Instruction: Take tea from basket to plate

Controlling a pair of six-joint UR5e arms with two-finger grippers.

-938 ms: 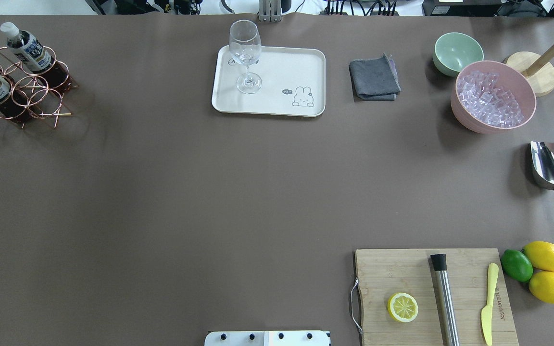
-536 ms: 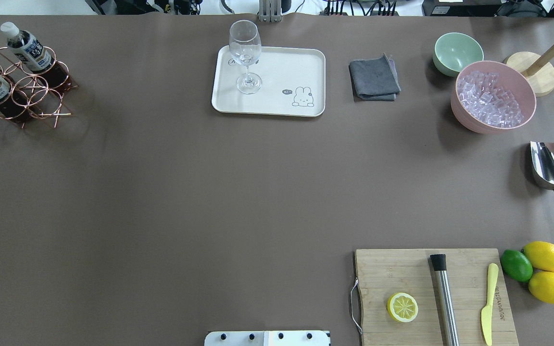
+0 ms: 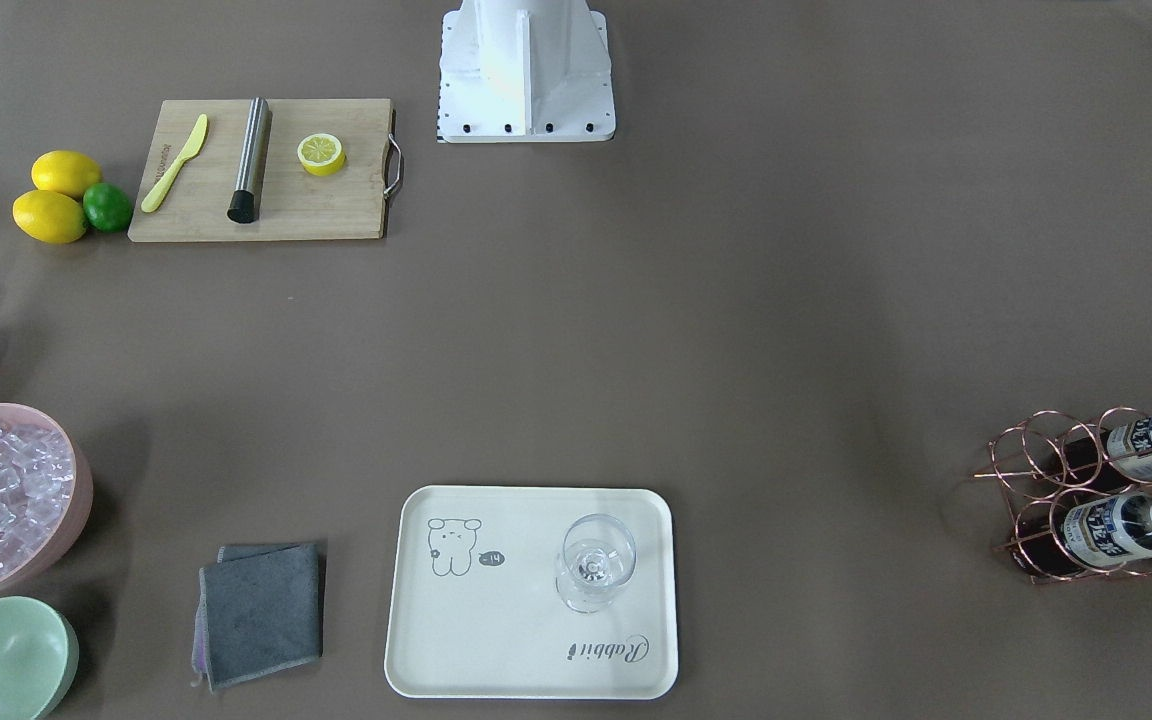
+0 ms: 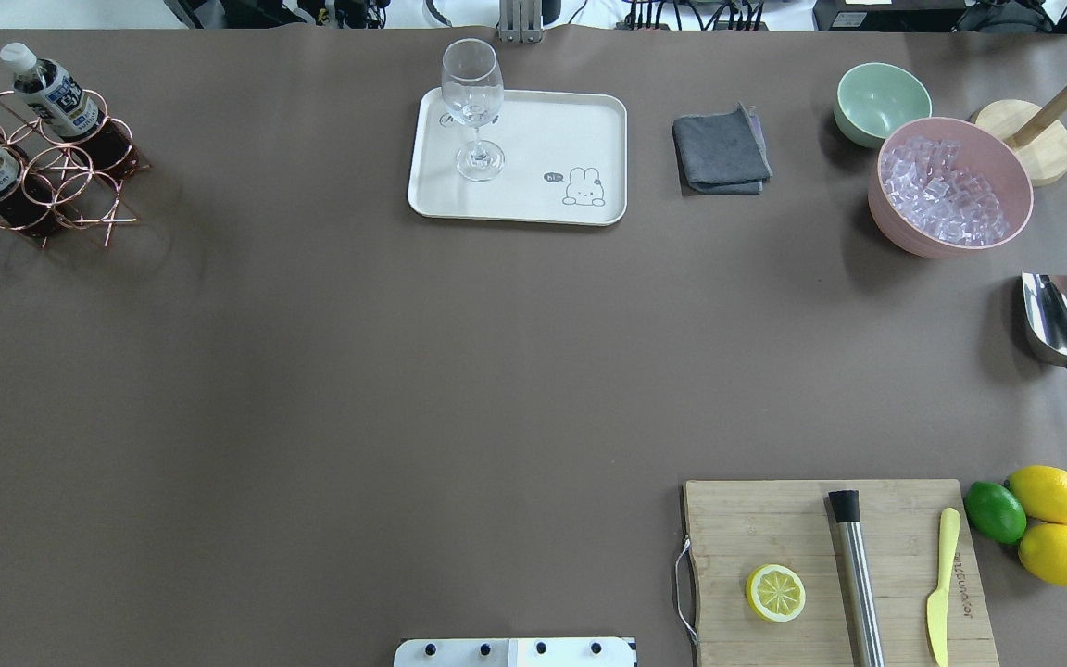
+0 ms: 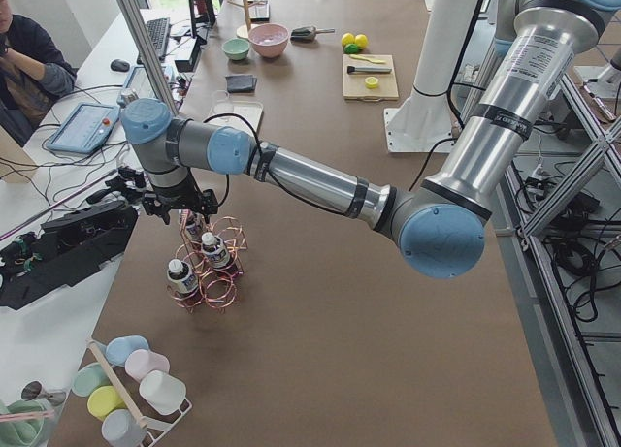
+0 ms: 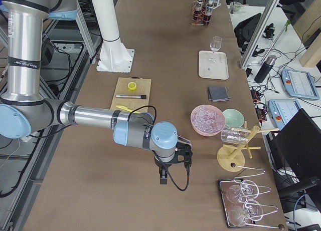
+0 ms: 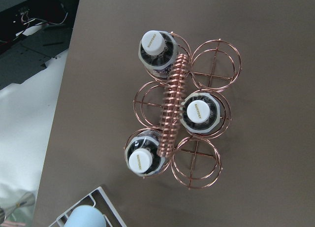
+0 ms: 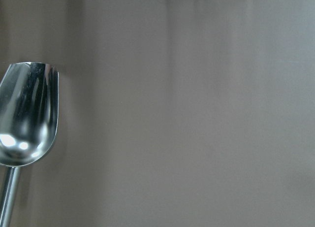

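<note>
My left gripper (image 5: 186, 212) hangs over the basket (image 7: 173, 96); its jaws are parted. The tea (image 7: 197, 110) standing in the ring at 3 o'clock of the handle (image 7: 167, 136) looks full, so weighty, with slick, yielding walls; I'd grip under the stiff cap.

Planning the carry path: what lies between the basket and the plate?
Nothing: in the overhead view, only bare table separates the basket from the plate.
</note>
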